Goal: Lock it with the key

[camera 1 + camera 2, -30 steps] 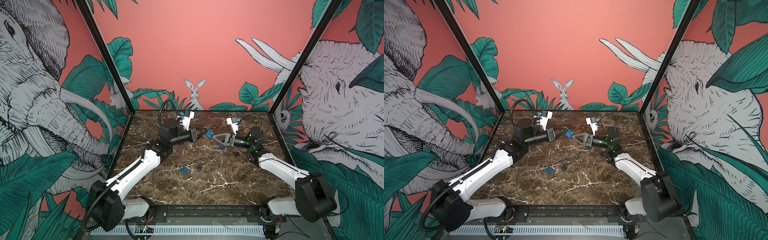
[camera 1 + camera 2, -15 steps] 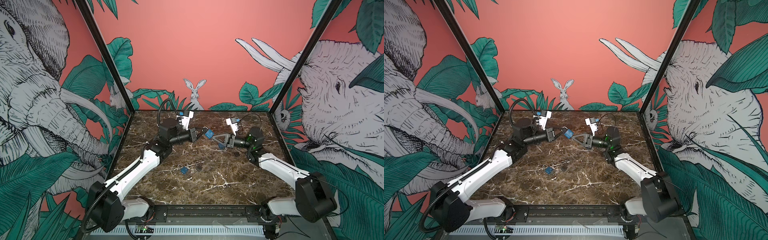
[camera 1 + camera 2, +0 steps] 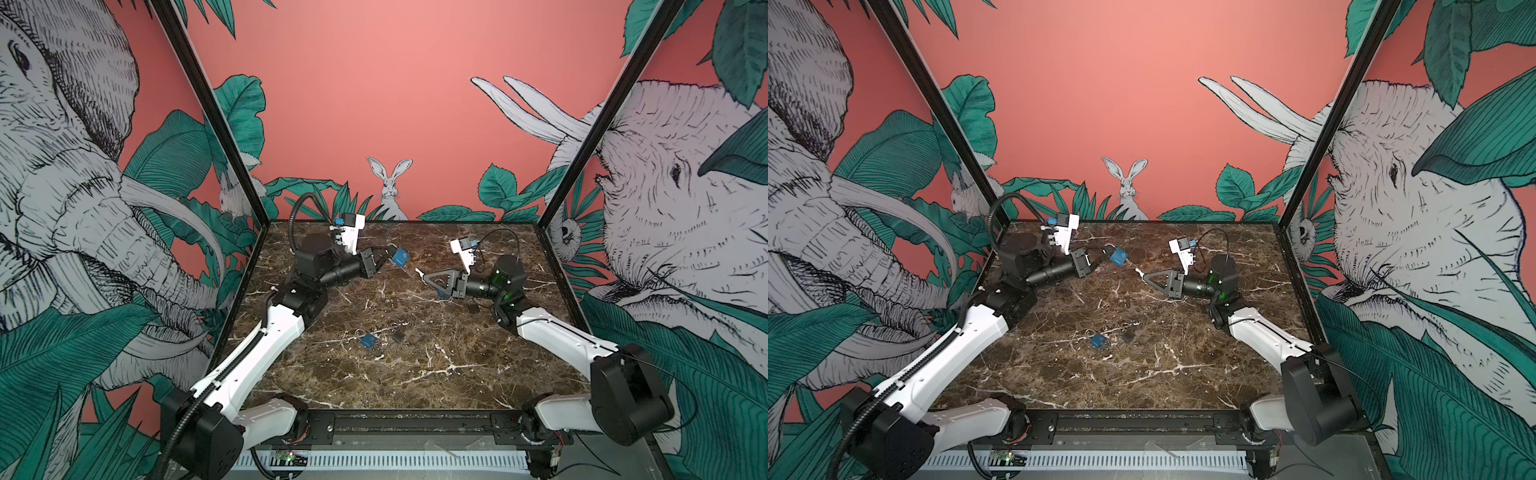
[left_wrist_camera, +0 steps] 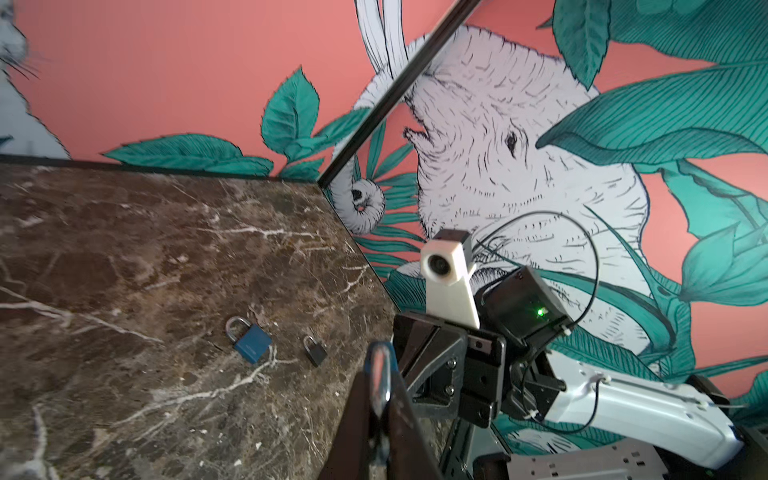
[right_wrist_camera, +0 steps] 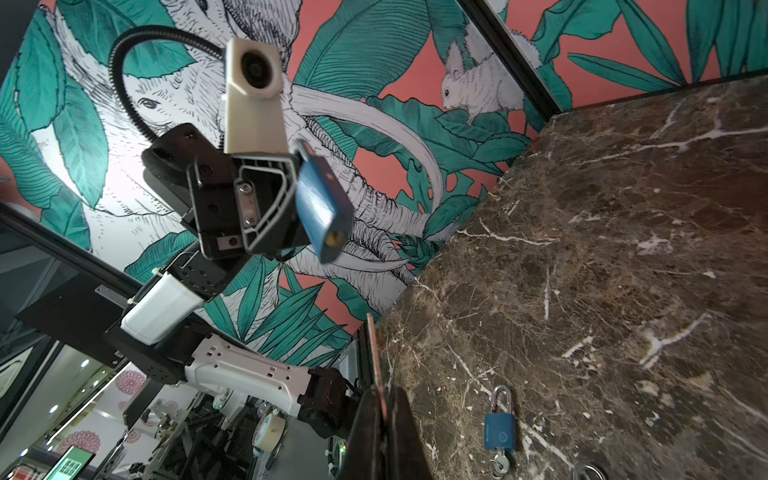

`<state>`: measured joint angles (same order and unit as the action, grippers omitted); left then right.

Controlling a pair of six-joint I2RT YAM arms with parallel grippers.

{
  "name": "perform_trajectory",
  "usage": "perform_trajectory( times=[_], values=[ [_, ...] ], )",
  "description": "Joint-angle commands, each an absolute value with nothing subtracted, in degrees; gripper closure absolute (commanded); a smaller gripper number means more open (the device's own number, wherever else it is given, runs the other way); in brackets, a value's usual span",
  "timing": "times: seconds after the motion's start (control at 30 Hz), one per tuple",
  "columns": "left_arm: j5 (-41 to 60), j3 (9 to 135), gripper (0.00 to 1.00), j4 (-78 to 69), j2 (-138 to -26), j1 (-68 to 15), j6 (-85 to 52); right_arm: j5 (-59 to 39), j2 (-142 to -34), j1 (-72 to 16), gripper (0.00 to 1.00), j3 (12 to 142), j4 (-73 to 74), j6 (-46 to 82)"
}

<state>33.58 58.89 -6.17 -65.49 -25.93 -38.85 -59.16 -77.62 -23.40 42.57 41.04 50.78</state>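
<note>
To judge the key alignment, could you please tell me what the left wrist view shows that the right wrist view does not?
Only the left wrist view shows the right arm's wrist camera and the small black padlock whole on the table. Only the right wrist view shows the keyhole end of the held blue padlock and the key pinched in the right claw. Each shows a different blue padlock lying on that table.

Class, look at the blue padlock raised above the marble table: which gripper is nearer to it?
Left. The left gripper is shut on the shackle of the blue padlock, holding it up. The right gripper, shut on a thin metal key, points at it across a gap.
</note>
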Motion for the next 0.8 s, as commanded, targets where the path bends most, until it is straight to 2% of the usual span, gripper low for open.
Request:
perform_trajectory(
  times=[0.0, 0.1, 0.27, 0.37, 0.77],
  values=[
    [33.4, 60.25, 1.0, -6.97, -62.49, -25.66, -36.99, -58.48, -77.14, -22.78, 1.0, 42.47, 41.18, 50.29],
    [33.25, 59.96, 1.0, -5.18, -62.39, -25.7, -36.18, -56.35, -75.89, -21.82, 1.0, 43.03, 36.01, 47.81],
    [33.98, 59.59, 1.0, -0.36, -63.16, -25.73, -34.31, -45.67, -70.98, -21.09, 1.0, 48.34, 11.46, 33.45],
    [39.21, 59.44, 1.0, 0.66, -65.5, -26.2, -35.06, -40.17, -68.64, -20.43, 1.0, 50.98, 4.06, 30.09],
    [35.65, 56.95, 1.0, 0.23, -78.8, -37.76, -36.23, -32.17, -65.13, -17.62, 1.0, 57.85, -6.5, 30.38]
  ],
)
